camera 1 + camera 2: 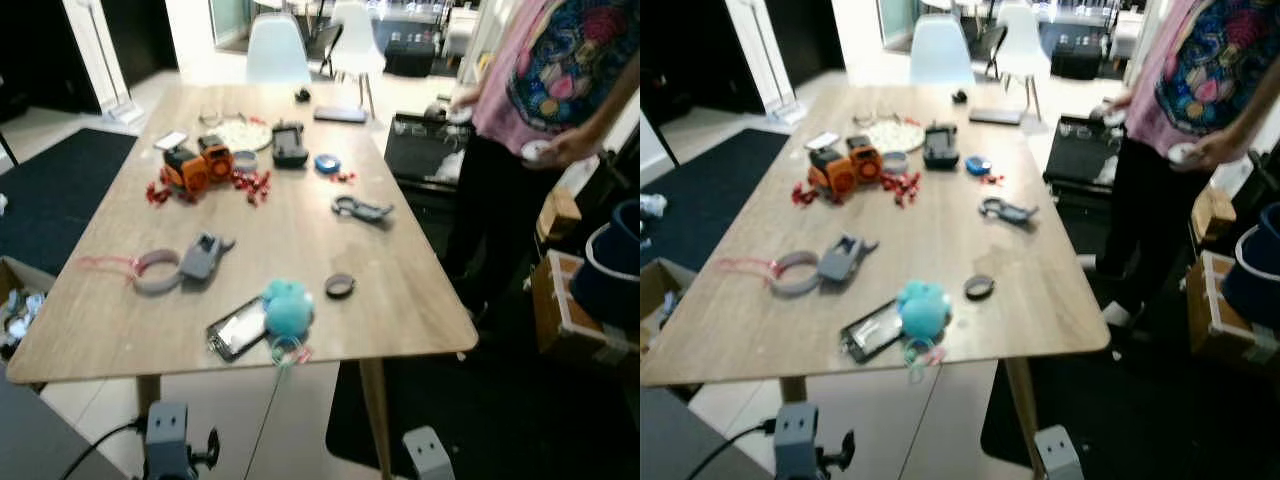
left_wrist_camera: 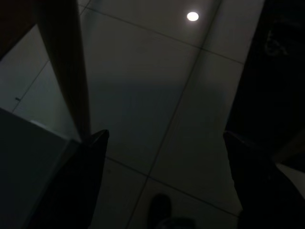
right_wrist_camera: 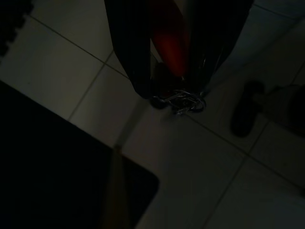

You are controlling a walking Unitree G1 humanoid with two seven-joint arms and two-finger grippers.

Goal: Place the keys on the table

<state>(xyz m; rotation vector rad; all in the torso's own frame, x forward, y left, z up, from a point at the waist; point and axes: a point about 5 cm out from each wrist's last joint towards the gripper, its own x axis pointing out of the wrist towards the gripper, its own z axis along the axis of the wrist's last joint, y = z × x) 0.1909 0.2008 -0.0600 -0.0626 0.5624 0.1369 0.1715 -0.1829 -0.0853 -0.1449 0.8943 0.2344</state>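
In the right wrist view my right gripper (image 3: 174, 88) is shut on the keys: a red fob (image 3: 170, 45) sits between the black fingers and a metal key ring (image 3: 180, 101) dangles at their tips, over a tiled floor. The wooden table (image 1: 300, 245) stands straight ahead, its near edge just beyond my arms. In the dark left wrist view my left gripper (image 2: 167, 152) hangs open with nothing in it, above floor tiles and beside a table leg (image 2: 66, 71).
The table holds a teal plush (image 1: 288, 308), a phone (image 1: 237, 328), a grey holder with pink lanyard (image 1: 165, 270), an orange toy (image 1: 195, 165), a black ring (image 1: 340, 285) and a carabiner (image 1: 360, 208). A person (image 1: 540, 90) stands at its right side. Cardboard boxes (image 1: 570, 310) sit right.
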